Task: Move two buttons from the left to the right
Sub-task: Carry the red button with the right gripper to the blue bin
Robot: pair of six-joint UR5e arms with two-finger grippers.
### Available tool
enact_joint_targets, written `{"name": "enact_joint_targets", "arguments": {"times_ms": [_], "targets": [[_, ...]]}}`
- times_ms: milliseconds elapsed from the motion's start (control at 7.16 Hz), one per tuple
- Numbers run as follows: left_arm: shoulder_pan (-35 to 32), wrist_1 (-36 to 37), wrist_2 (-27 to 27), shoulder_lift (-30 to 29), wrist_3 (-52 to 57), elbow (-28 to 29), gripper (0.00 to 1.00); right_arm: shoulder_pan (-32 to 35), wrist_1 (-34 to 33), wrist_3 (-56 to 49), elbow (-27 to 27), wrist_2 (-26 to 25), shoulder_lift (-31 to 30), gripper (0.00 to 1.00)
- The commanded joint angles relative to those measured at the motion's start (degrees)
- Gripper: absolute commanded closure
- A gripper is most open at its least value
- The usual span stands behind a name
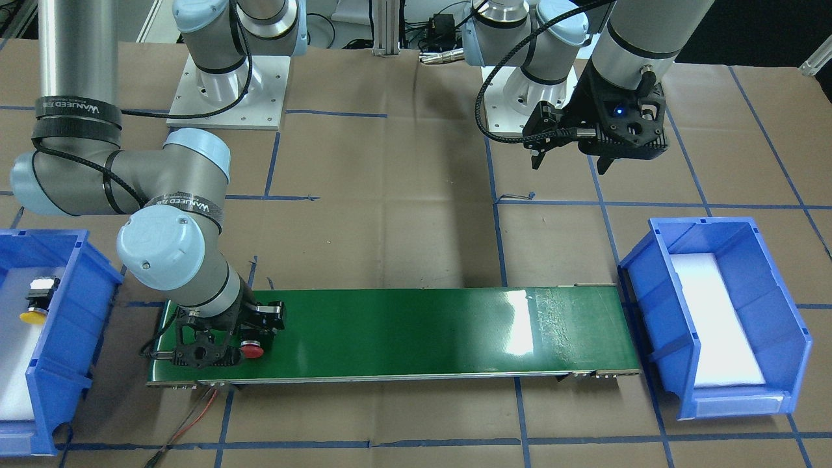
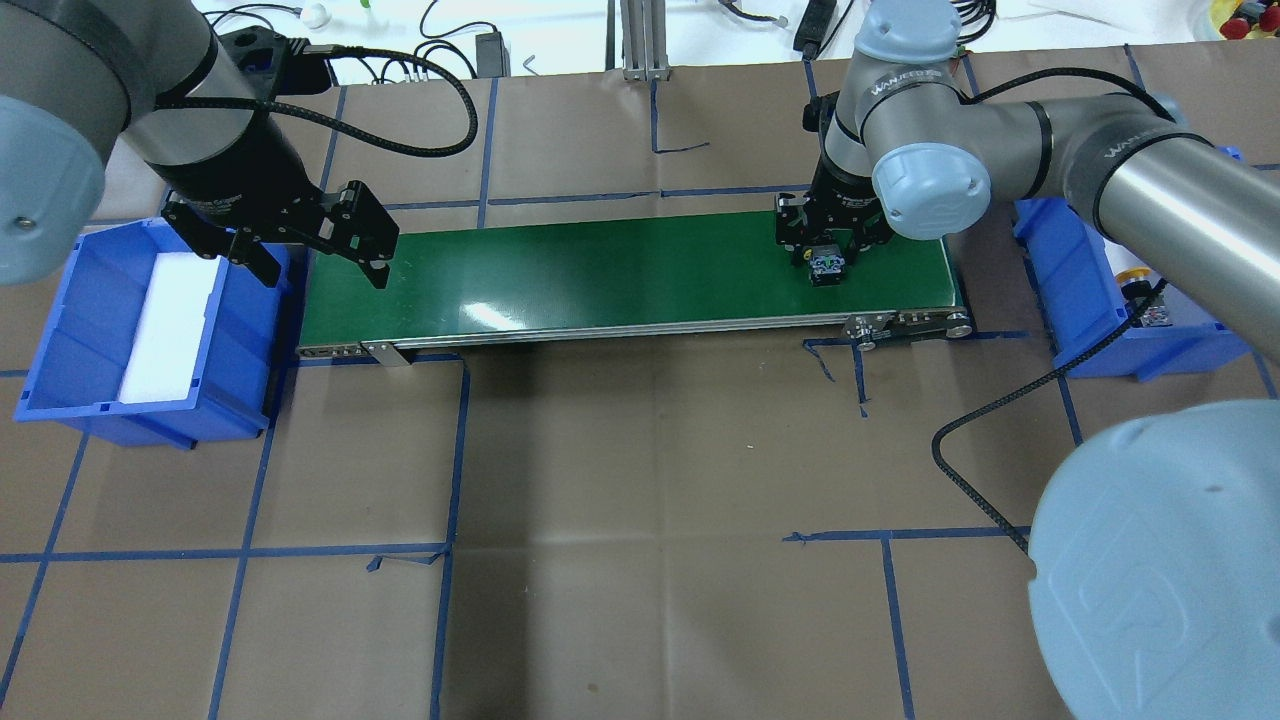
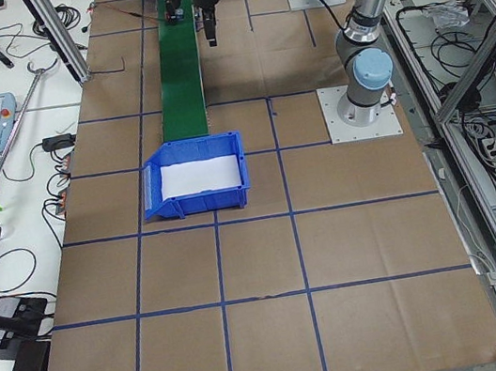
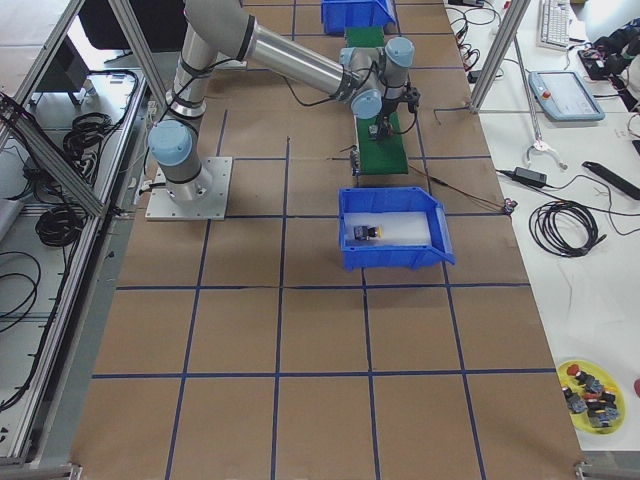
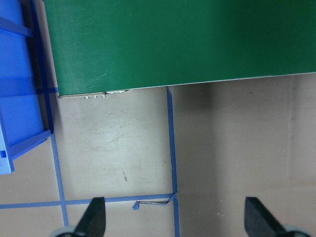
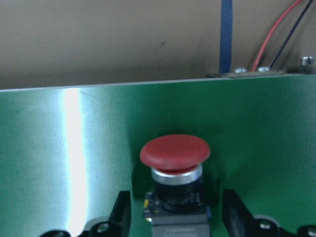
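Right tool (image 6: 177, 211) gapes astride red button (image 6: 175, 150), left tool (image 2: 325, 268) apart; yellow button (image 1: 37, 301) in bin (image 1: 68, 325).

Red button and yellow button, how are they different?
The red button has a red cap; the yellow button has a yellow one. The red button sits on the green belt; the yellow button lies in a blue bin on a white pad. The right hand straddles the red button, fingers not closed on it; no hand is near the yellow button. Both have round mushroom caps on dark blocky bodies.
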Motion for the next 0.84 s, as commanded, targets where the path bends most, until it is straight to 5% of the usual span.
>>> {"name": "enact_joint_targets", "arguments": {"times_ms": [0, 419, 699], "targets": [[0.0, 0.0, -0.04, -0.04, -0.2, 0.06, 0.0, -0.85, 0.73, -3.57, -0.26, -5.96, -0.61, 0.96], [0.0, 0.0, -0.04, -0.13, -0.38, 0.14, 0.0, -9.86, 5.01, -14.43, -1.92, -5.91, -11.03, 0.97], [0.0, 0.0, -0.13, -0.04, -0.47, 0.23, 0.0, -17.86, 8.55, -24.98, -5.78, -5.38, -12.74, 0.97]]}}
